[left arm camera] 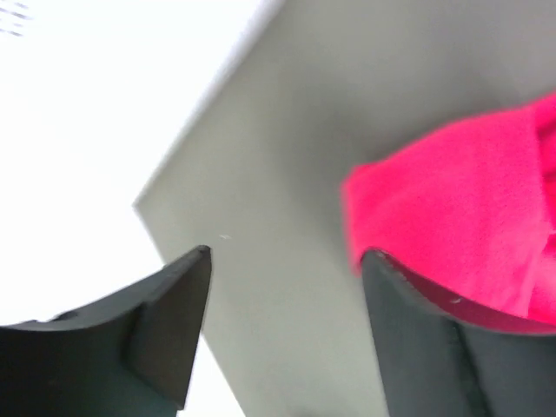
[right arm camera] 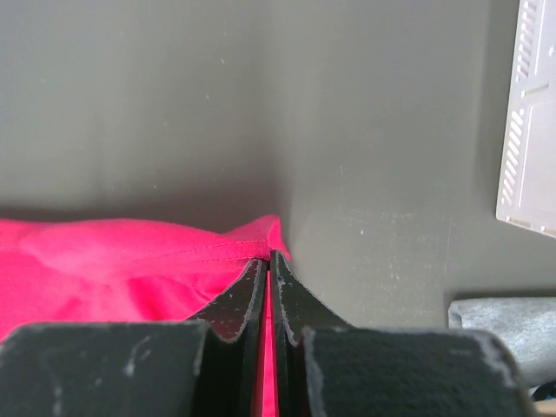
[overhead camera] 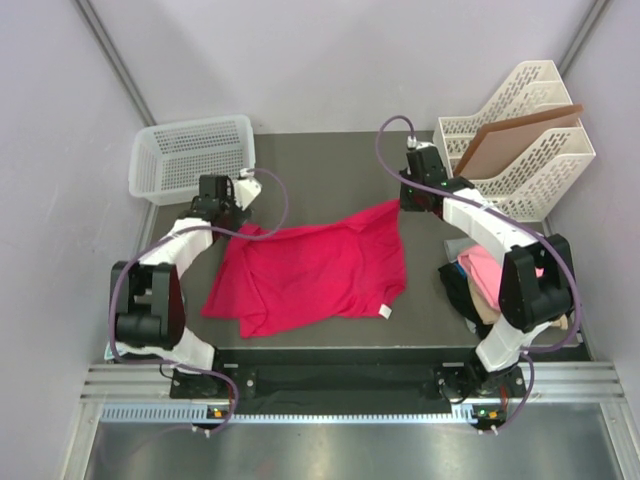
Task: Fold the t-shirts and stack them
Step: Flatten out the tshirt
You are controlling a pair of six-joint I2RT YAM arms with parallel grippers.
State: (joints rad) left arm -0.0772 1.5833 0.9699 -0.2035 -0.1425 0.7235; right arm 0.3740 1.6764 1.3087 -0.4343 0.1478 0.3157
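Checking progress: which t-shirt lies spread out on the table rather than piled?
The crimson-pink t-shirt, spread across the middle of the table, its far corner pinched in the right gripper. The others sit bunched in a pile beside the right arm.

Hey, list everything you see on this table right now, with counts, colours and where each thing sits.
crimson t-shirt: one, bright crimson-pink, spread across the table's middle
shirt pile: one heap, light pink, beige and black, right edge by the right arm
basket: one, white, far left corner
file rack: one, white, far right corner
brown board: one, brown, standing in the file rack
table: one, dark grey, under everything
left gripper: one, black, open, beside the shirt's far left corner
right gripper: one, black, shut on the crimson t-shirt's far right corner
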